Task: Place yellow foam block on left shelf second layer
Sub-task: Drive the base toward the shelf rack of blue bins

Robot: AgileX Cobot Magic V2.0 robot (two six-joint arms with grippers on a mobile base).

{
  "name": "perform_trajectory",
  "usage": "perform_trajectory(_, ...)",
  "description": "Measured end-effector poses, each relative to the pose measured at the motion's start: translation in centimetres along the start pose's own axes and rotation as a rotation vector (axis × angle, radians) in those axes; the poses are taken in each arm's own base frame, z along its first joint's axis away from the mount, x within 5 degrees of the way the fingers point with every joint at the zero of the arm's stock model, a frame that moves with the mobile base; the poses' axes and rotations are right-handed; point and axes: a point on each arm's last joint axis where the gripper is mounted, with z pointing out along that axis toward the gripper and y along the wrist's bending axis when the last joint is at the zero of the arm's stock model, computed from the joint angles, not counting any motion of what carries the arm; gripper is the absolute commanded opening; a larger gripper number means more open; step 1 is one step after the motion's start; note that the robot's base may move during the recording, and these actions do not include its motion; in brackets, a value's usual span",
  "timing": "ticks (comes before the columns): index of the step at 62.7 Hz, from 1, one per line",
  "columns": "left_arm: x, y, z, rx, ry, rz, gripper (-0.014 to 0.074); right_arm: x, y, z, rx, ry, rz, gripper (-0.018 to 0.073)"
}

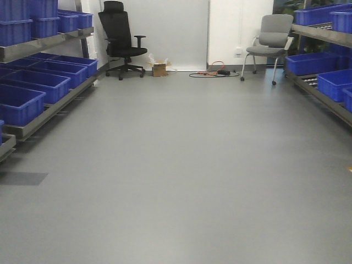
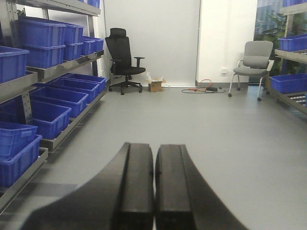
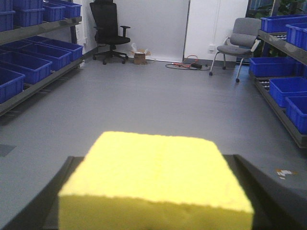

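The right hand (image 3: 153,165) grips the yellow block (image 3: 156,184) between its dark fingers (image 3: 263,189), above the grey floor (image 3: 158,96) of the aisle. The left hand (image 2: 154,151) is closed on nothing, its fingers pressed together. Blue bins (image 2: 45,36) fill the left shelf (image 2: 62,71) alongside.

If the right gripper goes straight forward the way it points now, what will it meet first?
Nothing close. The right gripper, shut on the yellow foam block, seems to point slightly downward, so it would probably meet the bare grey floor first. Depth is unclear.
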Motion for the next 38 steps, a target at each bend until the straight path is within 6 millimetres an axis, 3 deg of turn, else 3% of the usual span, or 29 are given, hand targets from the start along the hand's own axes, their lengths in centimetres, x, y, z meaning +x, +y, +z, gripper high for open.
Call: perform_trajectory(38,0.00,0.00,0.00,0.000,0.000,0.000,0.0124,0.00,0.00,0.00,0.000,0.000,0.000,0.0496)
